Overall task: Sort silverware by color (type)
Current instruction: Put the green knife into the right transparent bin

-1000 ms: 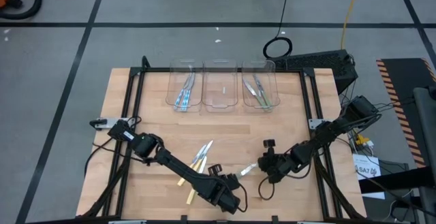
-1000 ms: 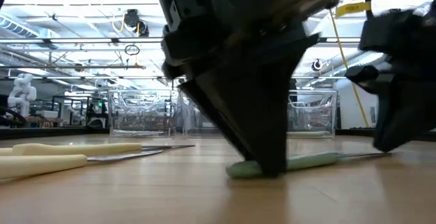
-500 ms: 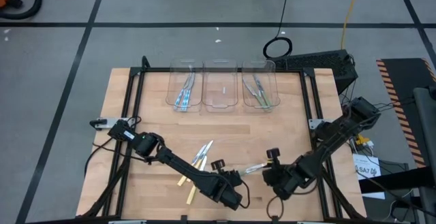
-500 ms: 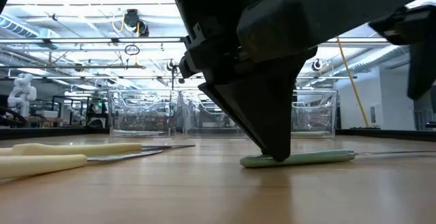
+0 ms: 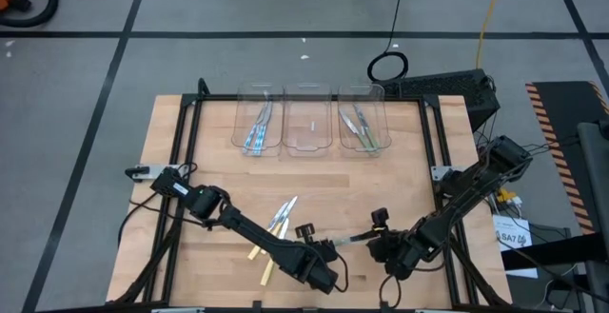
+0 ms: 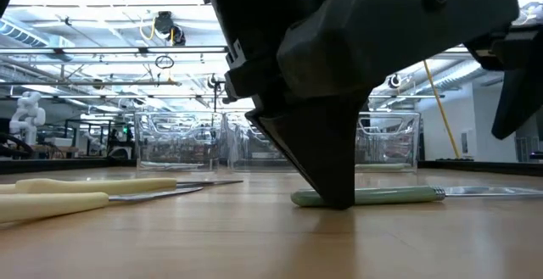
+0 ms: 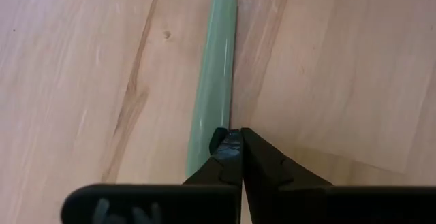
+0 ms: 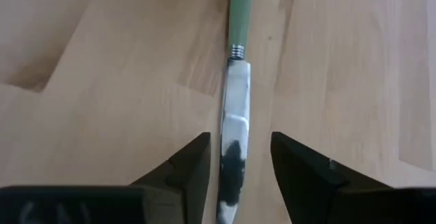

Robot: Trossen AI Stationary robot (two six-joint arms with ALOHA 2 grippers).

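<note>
Down at the near edge of the wooden bench [image 5: 400,161], the left gripper [image 7: 236,148] has its jaws pressed together on the handle end of a slim green-handled knife with a silvery blade [image 8: 234,129]. Just right of it, the right gripper [image 8: 238,157] hovers with jaws spread, straddling the blade without touching it.

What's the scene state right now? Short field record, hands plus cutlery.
left hand: shut, tips on the handle end of the green knife, at the table's near edge
right hand: open, straddling the knife's blade, not gripping
green knife: flat on the table
yellow-handled pieces: loose on the table, left of the hands
left bin: blue-handled pieces inside
middle bin: contents unclear
right bin: green-handled pieces inside
</note>
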